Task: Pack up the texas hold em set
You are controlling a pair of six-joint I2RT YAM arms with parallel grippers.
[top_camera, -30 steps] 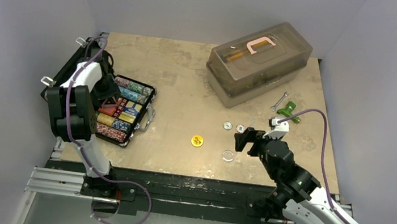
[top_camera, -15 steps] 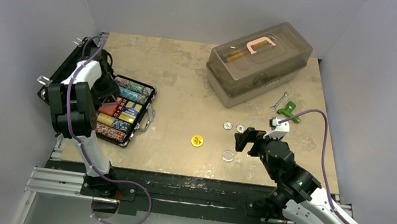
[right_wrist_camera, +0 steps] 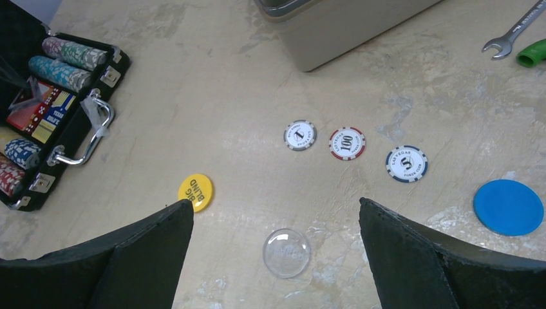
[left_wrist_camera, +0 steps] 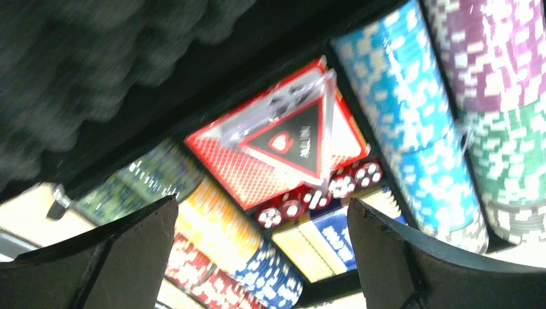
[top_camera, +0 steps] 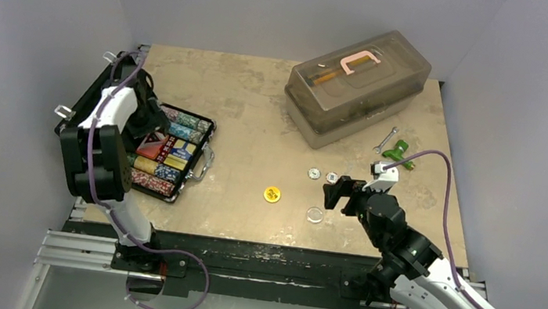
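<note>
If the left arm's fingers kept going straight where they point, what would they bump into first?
Most likely the triangular token, lying on the red card box inside the case, though the blurry view makes depth uncertain.

What I can read on the table

The yellow disc (right_wrist_camera: 195,192) toward the near edge of the table (right_wrist_camera: 225,77) reads "BIG BLIND". Nearer the right edge, the red-edged chip (right_wrist_camera: 347,143) shows "100", and the blue-edged chip (right_wrist_camera: 406,163) carries "LAS VEGAS" around a 5. The triangular token (left_wrist_camera: 293,140) bears a heart sign, but I cannot read its lettering.
</note>
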